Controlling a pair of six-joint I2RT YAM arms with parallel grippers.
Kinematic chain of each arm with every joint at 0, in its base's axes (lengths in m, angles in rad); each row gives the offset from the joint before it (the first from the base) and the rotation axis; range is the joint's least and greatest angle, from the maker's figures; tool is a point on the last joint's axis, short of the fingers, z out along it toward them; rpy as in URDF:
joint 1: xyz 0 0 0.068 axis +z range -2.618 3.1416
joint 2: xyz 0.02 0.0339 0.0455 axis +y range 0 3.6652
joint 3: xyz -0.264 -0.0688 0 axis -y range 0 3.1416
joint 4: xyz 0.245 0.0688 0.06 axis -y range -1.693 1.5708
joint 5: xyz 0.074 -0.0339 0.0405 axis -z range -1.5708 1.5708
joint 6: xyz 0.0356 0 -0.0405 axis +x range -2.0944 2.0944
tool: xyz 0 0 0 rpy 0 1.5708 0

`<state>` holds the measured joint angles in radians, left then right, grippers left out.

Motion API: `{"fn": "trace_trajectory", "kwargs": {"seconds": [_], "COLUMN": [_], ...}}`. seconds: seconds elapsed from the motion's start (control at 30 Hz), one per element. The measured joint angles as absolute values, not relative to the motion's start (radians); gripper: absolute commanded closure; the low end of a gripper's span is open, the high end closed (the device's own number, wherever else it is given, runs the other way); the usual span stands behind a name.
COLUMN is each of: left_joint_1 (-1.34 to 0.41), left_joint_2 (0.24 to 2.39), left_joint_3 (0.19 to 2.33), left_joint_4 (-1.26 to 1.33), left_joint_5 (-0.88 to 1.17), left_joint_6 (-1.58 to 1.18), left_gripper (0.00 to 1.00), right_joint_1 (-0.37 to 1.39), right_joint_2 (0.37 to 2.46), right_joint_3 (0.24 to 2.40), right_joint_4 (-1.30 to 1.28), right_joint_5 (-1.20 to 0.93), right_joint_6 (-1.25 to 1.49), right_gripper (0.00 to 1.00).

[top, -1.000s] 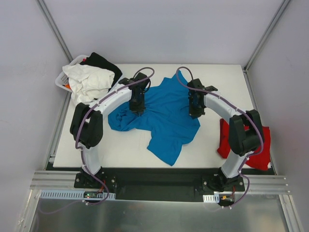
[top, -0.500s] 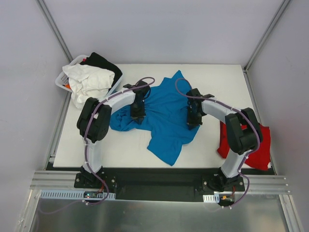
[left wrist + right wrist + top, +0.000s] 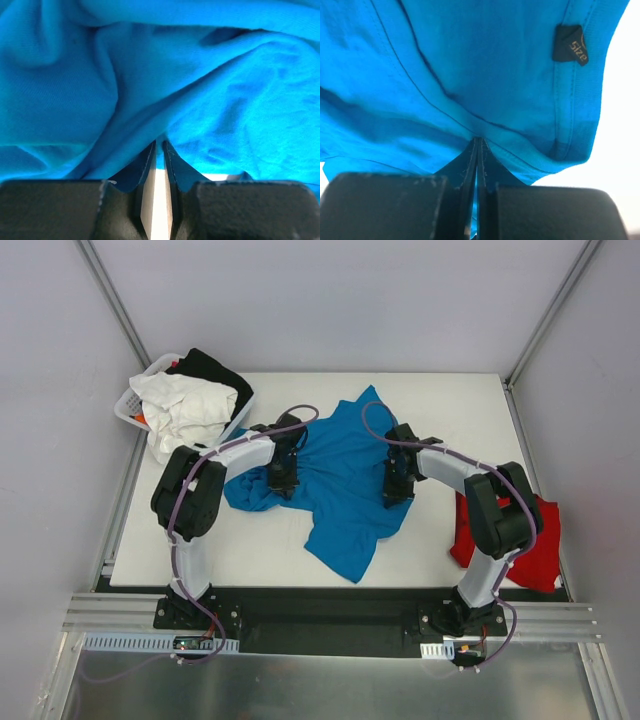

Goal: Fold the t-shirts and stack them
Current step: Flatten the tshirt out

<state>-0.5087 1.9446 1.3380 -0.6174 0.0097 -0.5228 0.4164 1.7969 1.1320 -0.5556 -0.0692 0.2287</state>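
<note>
The turquoise-blue t-shirt [image 3: 345, 455] lies crumpled across the middle of the white table [image 3: 250, 550]. My left gripper [image 3: 282, 483] is down on its left part; in the left wrist view its jaws [image 3: 160, 145] stand almost together, pinching a ridge of the blue cloth [image 3: 225, 90] at their tips. At the shirt's right part, my right gripper [image 3: 393, 495] is shut on a fold [image 3: 478, 140] near the collar band, with a black size label [image 3: 570, 45] close by. The red t-shirt [image 3: 535, 560] lies folded at the table's right edge, partly behind the right arm.
A white basket [image 3: 128, 405] at the back left corner holds a white garment [image 3: 180, 410] and a black garment [image 3: 210, 368]. Grey walls close in behind and on both sides of the table.
Both grippers have come toward the near side and lower with the blue shirt. The shirt's far corner now lies stretched out toward the back.
</note>
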Motion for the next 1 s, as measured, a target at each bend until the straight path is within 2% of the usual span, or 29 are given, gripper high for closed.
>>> {"fn": "trace_trajectory", "kwargs": {"seconds": [0.67,1.0], "left_joint_1": [-0.476,-0.469], "left_joint_2": [1.945,1.969], "left_joint_3": [1.327,1.353], "left_joint_4": [-0.474,-0.439], "left_joint_5": [-0.081,-0.080], "left_joint_6": [-0.454,-0.448], "left_gripper": [0.90,0.89], "right_joint_1": [0.408,0.299], "right_joint_2": [1.813,1.866], "right_joint_3": [1.146,1.192], "right_joint_4": [-0.517,-0.494], "right_joint_5": [-0.077,-0.202], "right_joint_6": [0.195,0.179], "right_gripper": [0.99,0.99]}}
